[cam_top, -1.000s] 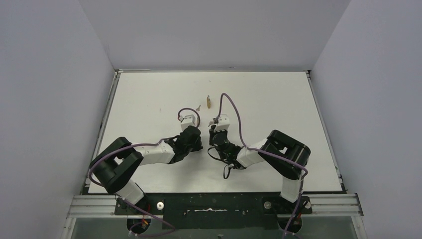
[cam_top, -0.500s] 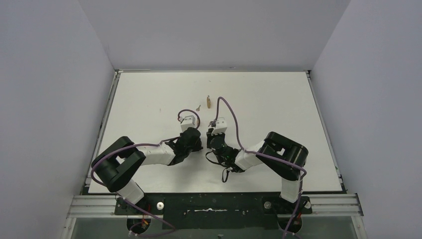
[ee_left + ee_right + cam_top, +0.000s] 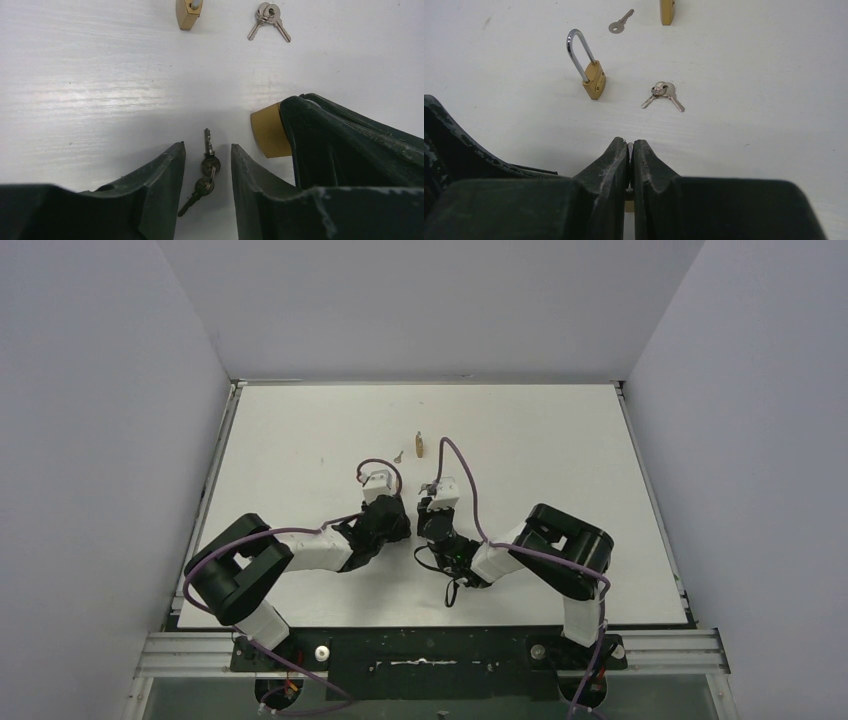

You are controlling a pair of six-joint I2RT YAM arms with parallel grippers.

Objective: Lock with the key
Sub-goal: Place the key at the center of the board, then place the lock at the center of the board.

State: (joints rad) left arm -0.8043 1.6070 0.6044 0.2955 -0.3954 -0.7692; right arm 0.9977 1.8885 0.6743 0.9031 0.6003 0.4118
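In the left wrist view my left gripper (image 3: pixel 207 155) is open and low over the table, its jaws standing either side of a dark pair of keys (image 3: pixel 206 170) on a ring that lies flat on the table. My right gripper (image 3: pixel 630 146) is shut on a brass padlock (image 3: pixel 269 135). The padlock's body shows just right of the left fingers, and a sliver of brass shows between the right fingers (image 3: pixel 629 206). In the top view the left gripper (image 3: pixel 392 510) and the right gripper (image 3: pixel 427 508) sit close together at the table's middle.
Ahead lie a long-shackle brass padlock (image 3: pixel 591 75), a silver pair of keys (image 3: pixel 663 95), a single key (image 3: pixel 620 22) and another brass padlock (image 3: pixel 667 12). That padlock (image 3: pixel 419 444) and the single key (image 3: pixel 398 455) also show in the top view.
My right gripper has barely moved and still holds the padlock. The left gripper has barely shifted.
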